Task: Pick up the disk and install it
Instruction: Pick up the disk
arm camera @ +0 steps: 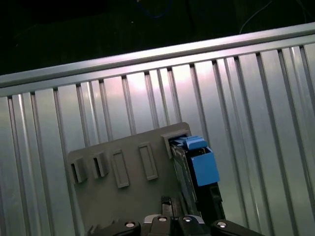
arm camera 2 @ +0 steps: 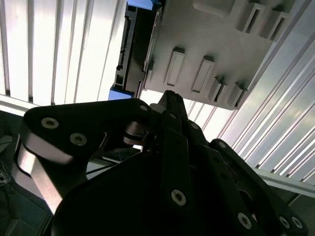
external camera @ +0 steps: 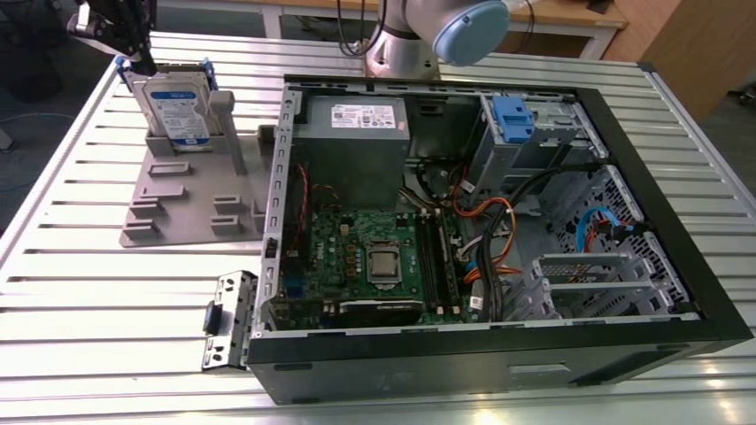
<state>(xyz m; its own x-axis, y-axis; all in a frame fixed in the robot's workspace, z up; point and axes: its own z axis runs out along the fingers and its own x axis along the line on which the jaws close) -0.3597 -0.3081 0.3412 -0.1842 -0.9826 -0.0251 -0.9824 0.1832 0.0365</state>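
1. The open computer case (external camera: 473, 376) lies on its side. The disk is not in it, so nothing is installed yet.
2. The grey holder (external camera: 177, 199) sits just beside the case, on the exterior view's left.
3. The disk (external camera: 180, 111) stands upright in that holder, outside the case.
4. The gripper (external camera: 142, 64) hovers at the disk's top corner on the side away from the case — pressed together, with nothing between the fingers. My read: this is the pick-up approach, and a grasp calls for squaring up over the disk's top edge.
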